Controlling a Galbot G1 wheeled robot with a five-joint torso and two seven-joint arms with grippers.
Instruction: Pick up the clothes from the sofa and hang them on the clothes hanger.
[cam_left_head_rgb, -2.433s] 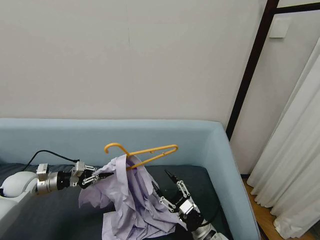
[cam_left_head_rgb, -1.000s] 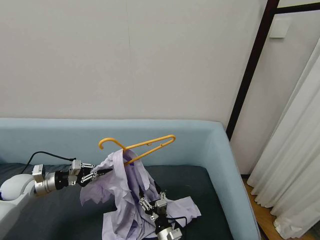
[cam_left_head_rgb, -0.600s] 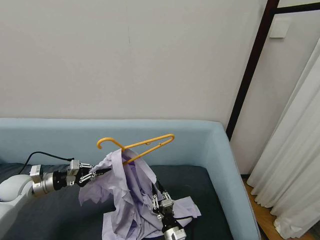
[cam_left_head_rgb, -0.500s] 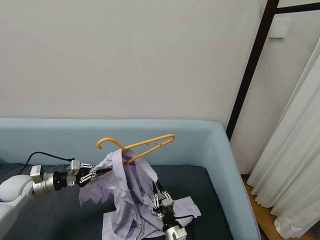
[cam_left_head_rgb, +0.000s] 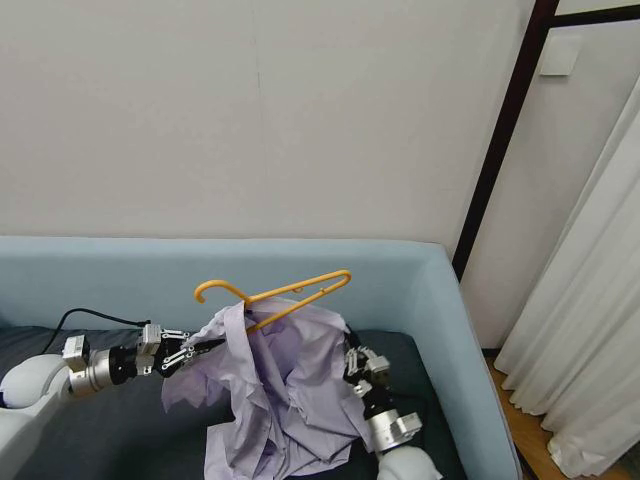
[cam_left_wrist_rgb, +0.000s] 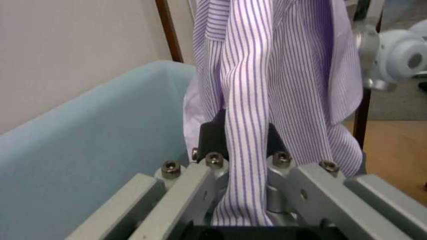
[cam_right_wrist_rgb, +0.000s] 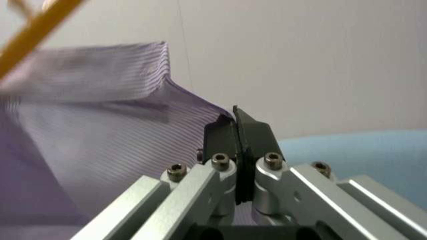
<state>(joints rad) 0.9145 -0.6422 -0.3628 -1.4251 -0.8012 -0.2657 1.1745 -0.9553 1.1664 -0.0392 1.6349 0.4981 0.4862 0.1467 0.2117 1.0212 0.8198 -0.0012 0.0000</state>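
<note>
An orange hanger (cam_left_head_rgb: 285, 291) hangs tilted above the sofa, with a purple striped shirt (cam_left_head_rgb: 275, 400) draped from it down to the seat. My left gripper (cam_left_head_rgb: 203, 346) reaches in from the left and is shut on the shirt just under the hanger's hook; in the left wrist view the striped shirt (cam_left_wrist_rgb: 280, 85) runs down between the fingers of the left gripper (cam_left_wrist_rgb: 243, 150). My right gripper (cam_left_head_rgb: 352, 362) holds the shirt's right edge lifted off the seat. In the right wrist view the right gripper (cam_right_wrist_rgb: 235, 137) is pinched on the shirt (cam_right_wrist_rgb: 100, 125), with the hanger (cam_right_wrist_rgb: 33, 20) above.
The sofa has a light blue back (cam_left_head_rgb: 110, 275), a right arm (cam_left_head_rgb: 455, 340) and a dark blue seat (cam_left_head_rgb: 100, 440). A white wall stands behind it. A dark door frame (cam_left_head_rgb: 500, 140) and a white curtain (cam_left_head_rgb: 590, 330) are to the right.
My right gripper has closed on the shirt's right side and moved to the right and toward the sofa's back, spreading the fabric wider under the hanger. The left gripper and hanger have barely moved.
</note>
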